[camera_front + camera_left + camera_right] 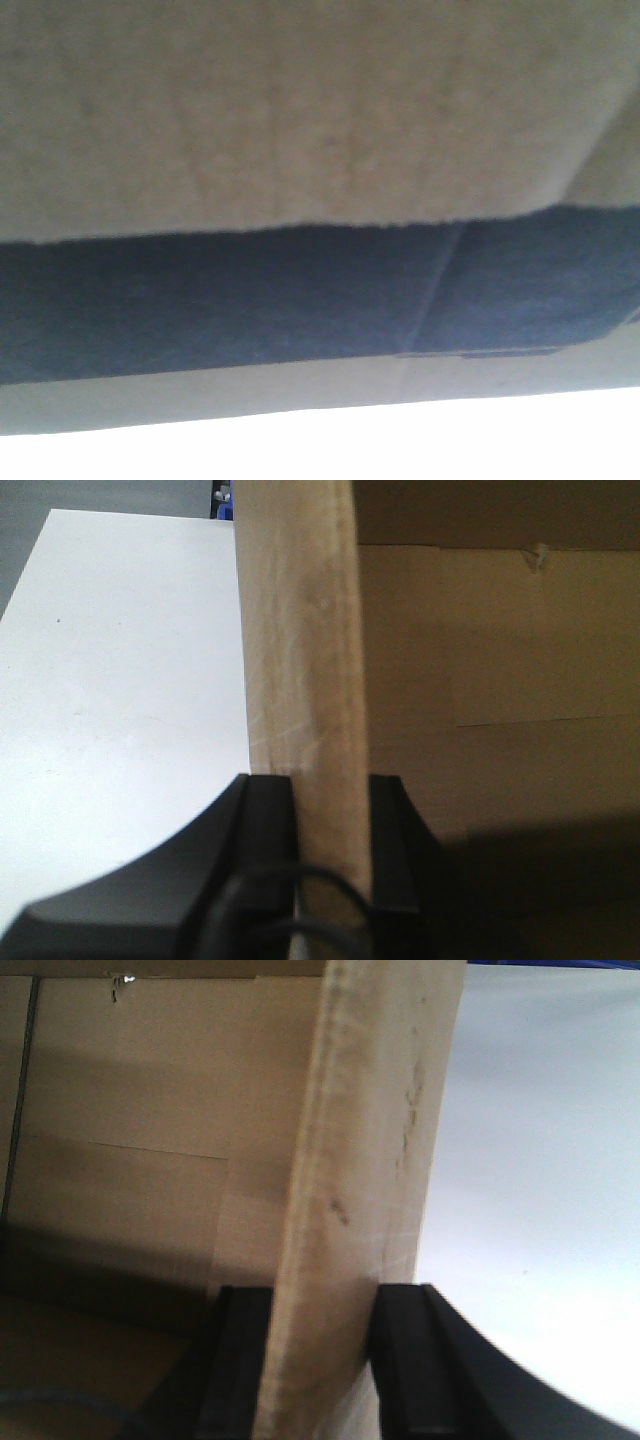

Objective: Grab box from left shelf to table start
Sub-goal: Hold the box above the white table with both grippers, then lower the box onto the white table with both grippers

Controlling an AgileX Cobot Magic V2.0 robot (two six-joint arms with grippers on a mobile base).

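Left fingers [268,825], right fingers [400,1360] around box [300,660]

floor: dull grey strip [100,494] beyond the far edge | furniture: white table [110,680], smooth top | clutter: small blue item [222,494], too blurred to name | light: bright, even

tan-brown box [300,110], black printed panel [250,300]; plain white table [110,680].
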